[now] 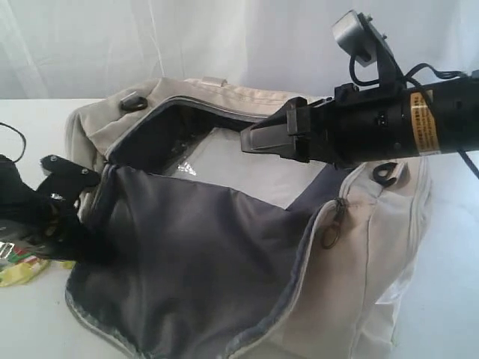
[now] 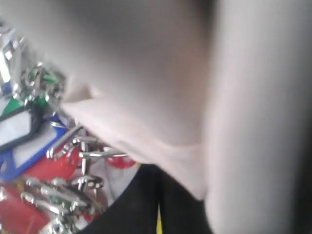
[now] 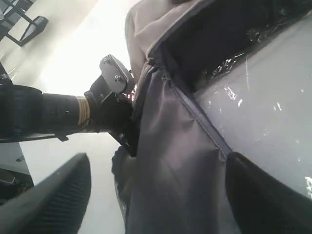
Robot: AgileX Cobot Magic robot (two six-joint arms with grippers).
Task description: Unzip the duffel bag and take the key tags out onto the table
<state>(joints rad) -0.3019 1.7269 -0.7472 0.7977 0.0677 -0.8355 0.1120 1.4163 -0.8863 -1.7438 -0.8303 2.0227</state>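
The left gripper [image 1: 78, 235] is fully closed and sits low at the left end of the duffel bag [image 1: 374, 247]. Its tip is at the edge of the folded-out flap [image 1: 194, 254] of dark grey lining. Whether anything is pinched between the jaws I cannot tell (its own camera is mostly filled by blurred cream fabric). The key tags [image 2: 48, 165] lie just beside this gripper, outside the bag. In the left wrist view they are a tangle of red, blue and green tags with metal rings. In the exterior view they show only as a yellow-green scrap on the table [image 1: 449, 299] under the left arm, by the bag's left corner.

The right gripper [image 1: 245, 138] hovers over the bag's open mouth, fingers spread wide with nothing between them, well apart from the tags. Below it a pale, glossy panel [image 1: 224, 161] shows inside the bag. A dark zipper pull [image 1: 331, 228] hangs on the bag's right side. The bag lies unzipped on the white table.
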